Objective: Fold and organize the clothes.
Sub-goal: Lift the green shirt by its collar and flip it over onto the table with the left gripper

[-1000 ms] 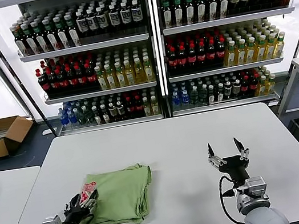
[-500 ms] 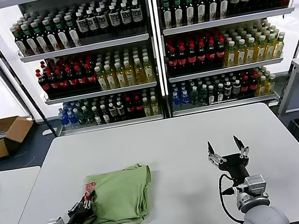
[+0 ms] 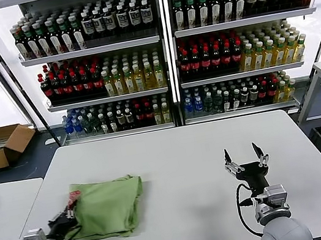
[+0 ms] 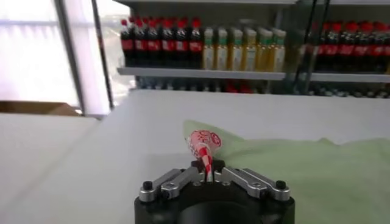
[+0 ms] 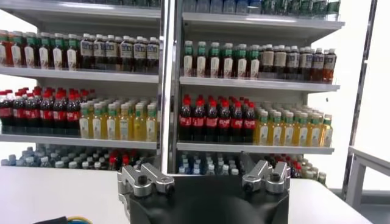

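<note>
I see the polo shirt (image 3: 106, 207) already folded compact; my left gripper (image 3: 65, 220) pinches its printed corner (red-and-white), right gripper (image 3: 246, 163) waits spread wide. Only placing remains, I think.

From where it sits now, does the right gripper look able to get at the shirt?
Probably yes: the right gripper stands open with only bare table between it and the shirt, though the left gripper is shut on the shirt's far corner.
</note>
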Robot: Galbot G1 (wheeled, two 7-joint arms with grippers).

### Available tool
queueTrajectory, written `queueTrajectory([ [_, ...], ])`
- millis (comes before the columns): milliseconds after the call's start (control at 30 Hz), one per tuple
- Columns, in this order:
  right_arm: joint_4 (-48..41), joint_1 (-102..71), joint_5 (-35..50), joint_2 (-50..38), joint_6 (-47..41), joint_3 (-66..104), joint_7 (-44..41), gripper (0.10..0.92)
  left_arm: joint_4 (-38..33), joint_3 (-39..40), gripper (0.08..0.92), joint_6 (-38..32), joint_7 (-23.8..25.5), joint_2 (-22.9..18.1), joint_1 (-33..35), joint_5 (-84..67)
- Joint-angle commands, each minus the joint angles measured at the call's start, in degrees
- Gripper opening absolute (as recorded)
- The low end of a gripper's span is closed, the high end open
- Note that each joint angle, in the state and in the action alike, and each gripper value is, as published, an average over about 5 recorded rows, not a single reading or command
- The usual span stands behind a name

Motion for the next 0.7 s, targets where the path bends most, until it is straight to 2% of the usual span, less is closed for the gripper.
queueTrajectory([
  [33, 0.1, 0.2, 0.1, 0.0, -0.2, -0.1, 0.1, 0.823, 11.1, -14.2, 0.123, -2.6, 2.0, 21.7, -1.4, 0.0],
  [133, 0.4, 0.3, 0.1, 0.1, -0.4, -0.2, 0.2, 0.823, 12.7, -14.2, 0.123, -2.9, 3.3, 25.4, -1.7, 0.4],
  [200, 0.6, 0.2, 0.1, 0.2, -0.5, -0.1, 0.2, 0.823, 10.8, -12.7, 0.123, -2.8, 3.7, 24.9, -1.7, 0.8],
  [267, 0.9, -0.2, 0.0, 0.2, -0.6, 0.1, 0.3, 0.823, 7.8, -10.7, 0.123, -2.6, 3.8, 22.6, -1.5, 1.3],
  [500, 0.8, -2.4, -0.8, 0.4, -0.5, 1.4, 0.4, 0.823, -7.0, -0.2, 0.123, -0.3, 1.3, 9.6, -0.1, 1.6],
  [633, -0.2, -3.1, -1.9, 1.0, -0.6, 2.2, 0.6, 0.823, -20.0, 13.3, 0.123, 3.2, -2.8, -0.7, 0.2, 5.5],
  [700, -0.5, -3.5, -2.5, 1.4, -0.7, 2.5, 0.6, 0.823, -24.0, 21.3, 0.123, 5.3, -4.5, -6.0, -0.2, 9.3],
])
